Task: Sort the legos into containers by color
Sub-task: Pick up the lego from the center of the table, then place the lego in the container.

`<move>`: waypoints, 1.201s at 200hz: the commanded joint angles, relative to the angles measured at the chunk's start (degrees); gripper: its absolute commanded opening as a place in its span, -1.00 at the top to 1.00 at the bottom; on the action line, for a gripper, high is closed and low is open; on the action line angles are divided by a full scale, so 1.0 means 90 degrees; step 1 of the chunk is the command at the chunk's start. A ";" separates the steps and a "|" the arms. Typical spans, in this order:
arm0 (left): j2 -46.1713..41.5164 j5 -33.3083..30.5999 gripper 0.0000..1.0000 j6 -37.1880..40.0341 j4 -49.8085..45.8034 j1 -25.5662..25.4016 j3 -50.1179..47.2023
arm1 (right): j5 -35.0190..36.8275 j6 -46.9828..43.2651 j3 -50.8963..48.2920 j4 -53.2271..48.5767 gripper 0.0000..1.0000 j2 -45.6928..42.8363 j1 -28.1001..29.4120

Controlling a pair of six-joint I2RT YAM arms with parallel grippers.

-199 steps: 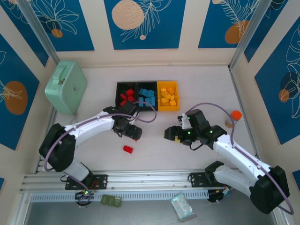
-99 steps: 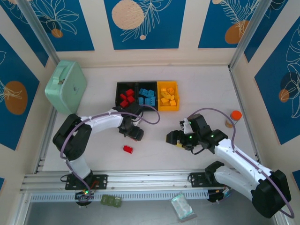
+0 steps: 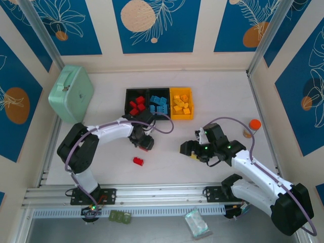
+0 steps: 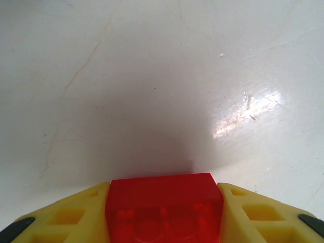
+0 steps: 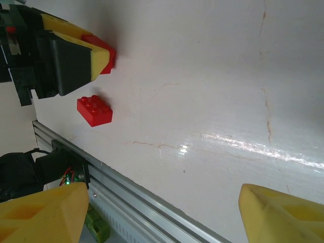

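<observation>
My left gripper [image 3: 146, 143] is shut on a red lego [image 4: 164, 202], which sits squarely between the yellow fingers [image 4: 71, 217] just above the white table. A second red lego [image 3: 137, 161] lies loose on the table in front of it and shows in the right wrist view too [image 5: 94, 110]. My right gripper [image 3: 187, 149] stands open over bare table with nothing between its fingers [image 5: 40, 212]. The three joined containers sit at the back: a black one [image 3: 136, 105] holding red legos, a black one [image 3: 159, 105] holding blue, and a yellow-orange one [image 3: 181, 106] holding yellow.
A mint-green case [image 3: 71, 93] stands at the back left. An orange-capped bottle [image 3: 251, 127] is beside the right arm. A metal rail [image 3: 162, 195] runs along the near edge of the table, close below the right gripper.
The left arm's elbow has swung inward while its gripper stayed almost in place and has now closed on the red lego. The right gripper has shifted slightly toward the near edge.
</observation>
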 commanded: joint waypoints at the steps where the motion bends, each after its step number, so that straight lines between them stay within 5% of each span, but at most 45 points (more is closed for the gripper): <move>1: -0.0493 -0.0136 0.07 -0.0132 -0.0289 -0.0075 0.0132 | -0.0152 0.0055 -0.0059 0.0032 -0.56 0.0008 -0.0025; 96: -0.0849 -0.0563 0.07 -0.0040 -0.0859 0.0717 0.1393 | -0.0196 0.0129 0.0358 0.0785 -0.56 0.0832 0.0421; 240: 0.2011 -0.1517 0.07 0.0189 -0.1428 0.1916 0.4900 | 0.0145 0.0489 0.0656 0.1371 -0.55 0.1751 0.1192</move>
